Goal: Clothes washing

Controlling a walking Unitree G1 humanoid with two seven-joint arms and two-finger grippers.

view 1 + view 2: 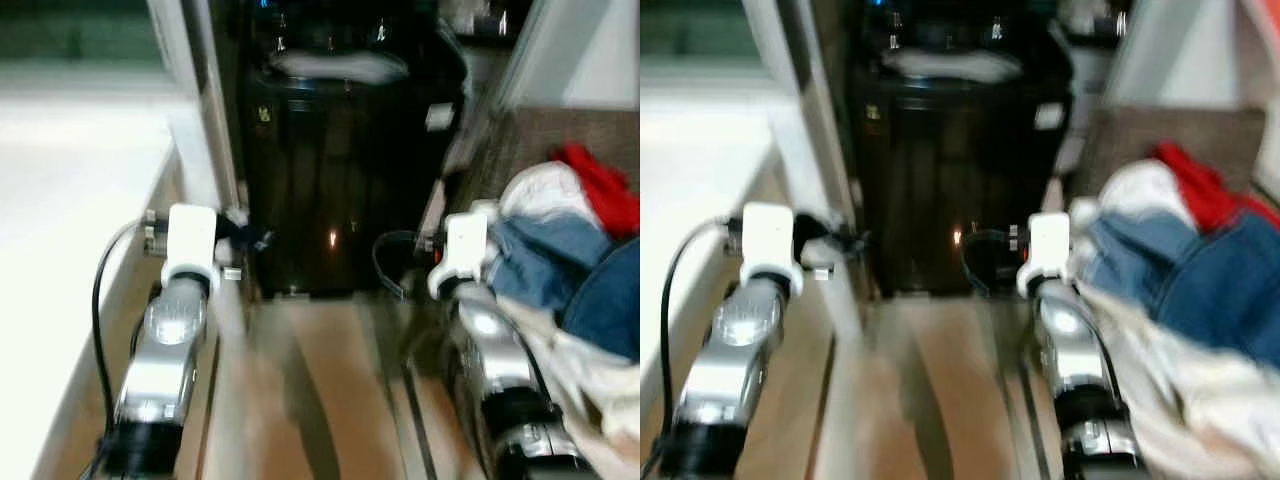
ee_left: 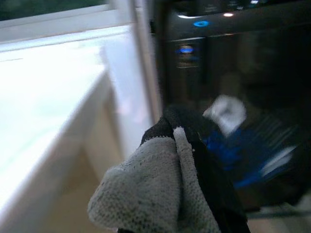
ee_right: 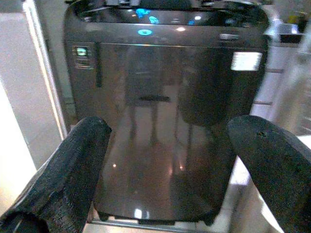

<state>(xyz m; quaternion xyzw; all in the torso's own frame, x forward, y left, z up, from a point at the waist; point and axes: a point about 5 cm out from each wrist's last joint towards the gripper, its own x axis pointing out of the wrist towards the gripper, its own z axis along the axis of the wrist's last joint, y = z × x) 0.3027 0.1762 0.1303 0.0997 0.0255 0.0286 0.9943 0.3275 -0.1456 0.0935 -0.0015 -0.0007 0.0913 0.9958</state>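
Head views: black washing machine (image 1: 340, 180) stands directly ahead; clothes pile (image 1: 570, 260), red, white and blue, lies beside it at the robot's right. Left wrist view: left gripper (image 2: 165, 194), finger spacing cannot be told. Right wrist view: right gripper (image 3: 170, 170) spread wide, facing the machine
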